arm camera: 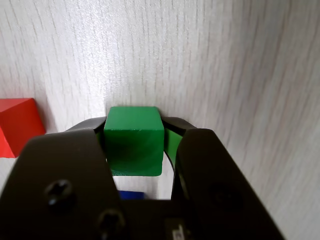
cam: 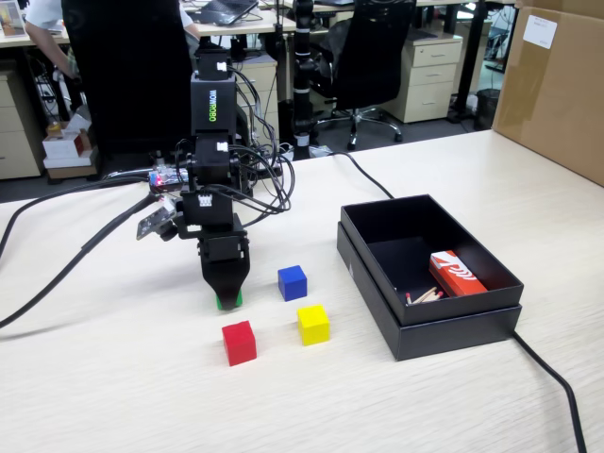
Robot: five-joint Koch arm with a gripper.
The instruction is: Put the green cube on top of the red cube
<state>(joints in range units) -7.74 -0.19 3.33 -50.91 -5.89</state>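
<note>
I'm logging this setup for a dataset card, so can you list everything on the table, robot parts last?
green cube: 1, green, between the gripper's jaws, on the table
red cube: 1, red, nearest the camera in the fixed view
blue cube: 1, blue, right of the gripper
yellow cube: 1, yellow, right of the red cube
box: 1, black, open, at the right
packet: 1, red and white, inside the box
cables: several, black, across the table
gripper: 1, black, closed on the green cube
</note>
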